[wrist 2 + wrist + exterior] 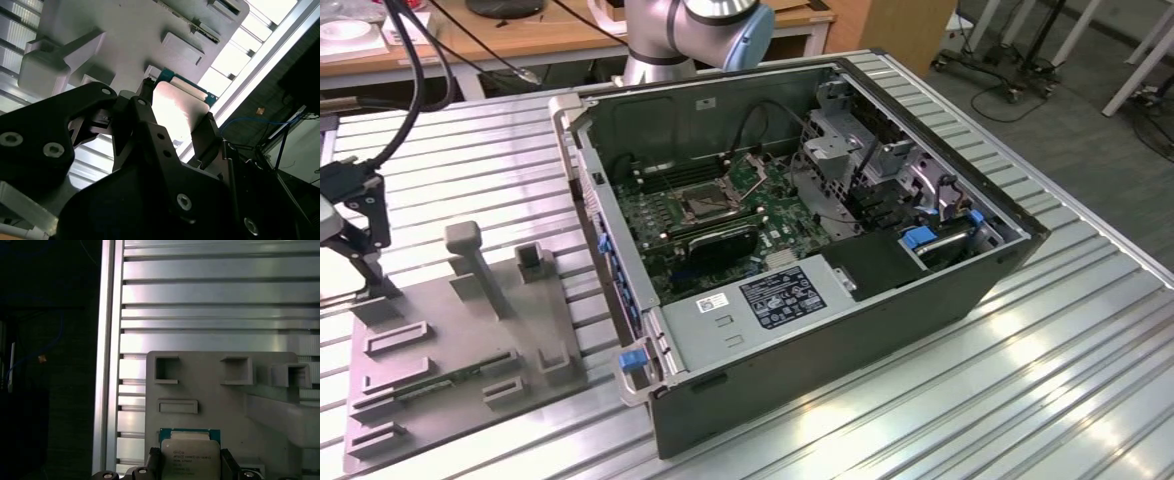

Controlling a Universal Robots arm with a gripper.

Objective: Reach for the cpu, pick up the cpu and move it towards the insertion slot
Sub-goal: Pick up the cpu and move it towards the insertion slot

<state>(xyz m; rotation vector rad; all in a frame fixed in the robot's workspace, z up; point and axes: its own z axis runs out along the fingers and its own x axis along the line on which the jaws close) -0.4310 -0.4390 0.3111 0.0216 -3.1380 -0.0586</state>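
Currently the hand [176,104] is gripping the cpu [190,457] by two opposite edges over the grey tray [210,390]. The insertion slot [698,203] is lying well apart, toward the exterior view's right, inside the computer case [854,330].

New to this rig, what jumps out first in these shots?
The open computer case takes up the middle of the exterior view, with the silver-framed insertion slot bare inside it. In both wrist views the cpu sits between the black fingers of the gripper, which close against its two sides. This happens over the grey fixture tray on the ribbed metal table.
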